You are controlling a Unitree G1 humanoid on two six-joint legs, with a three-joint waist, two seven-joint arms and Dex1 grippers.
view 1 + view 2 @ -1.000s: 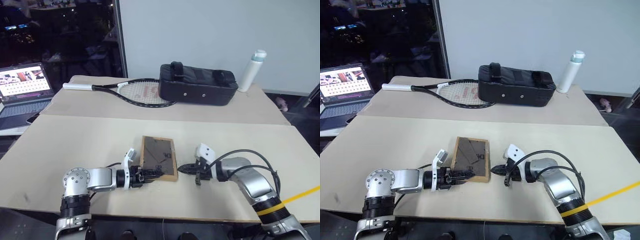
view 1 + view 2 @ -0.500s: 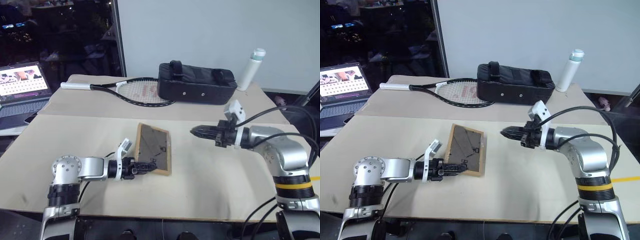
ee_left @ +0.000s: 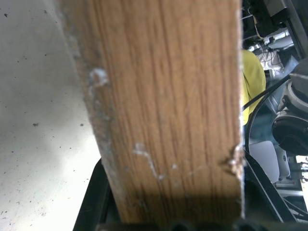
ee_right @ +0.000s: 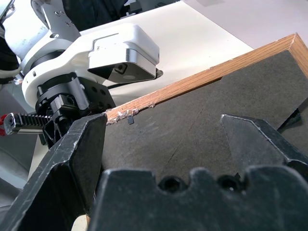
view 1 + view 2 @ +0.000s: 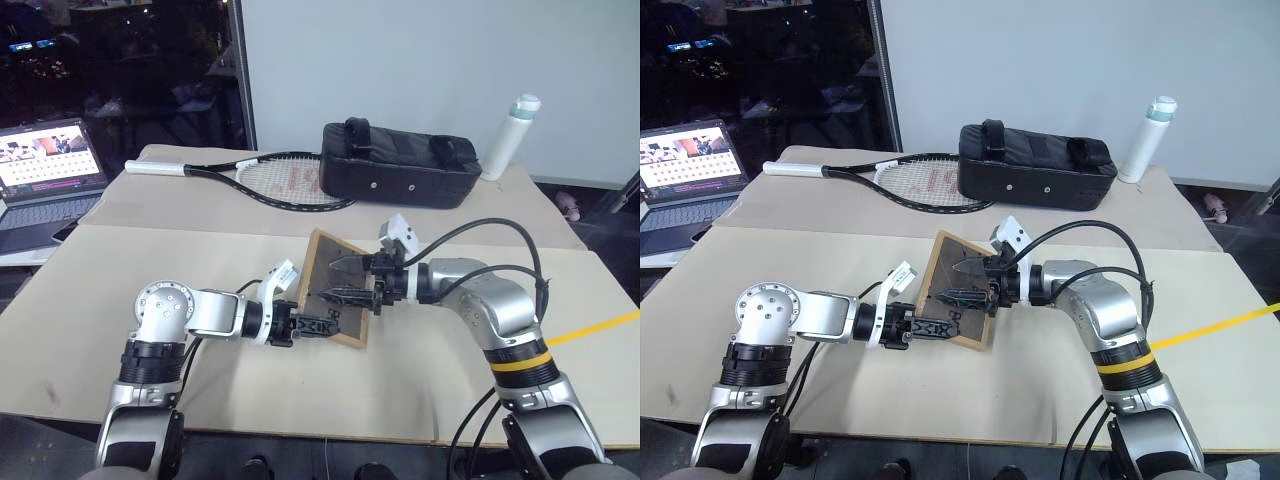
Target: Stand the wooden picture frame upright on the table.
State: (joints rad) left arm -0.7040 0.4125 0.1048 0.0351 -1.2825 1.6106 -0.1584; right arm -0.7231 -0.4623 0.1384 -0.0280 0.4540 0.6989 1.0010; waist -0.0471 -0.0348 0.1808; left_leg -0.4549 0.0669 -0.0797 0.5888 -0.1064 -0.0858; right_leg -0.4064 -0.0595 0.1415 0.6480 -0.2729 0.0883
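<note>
Currently the left gripper (image 5: 318,326) clamps the picture frame's (image 5: 340,285) near edge, tilting it off the bench (image 5: 200,260), while the right gripper (image 5: 348,279) gapes empty against its dark back.

Lying across the far tabletop: a tennis racket (image 5: 250,180), head touching a black zippered case (image 5: 400,165). Standing upright just beyond the case's right end: a white bottle (image 5: 511,136). Glowing off to the left: an open laptop (image 5: 45,170).

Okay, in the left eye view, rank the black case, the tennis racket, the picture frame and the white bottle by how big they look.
1. Tennis racket and black case: too alike to rank.
2. Wooden picture frame, nearer the camera.
3. White bottle.
</note>
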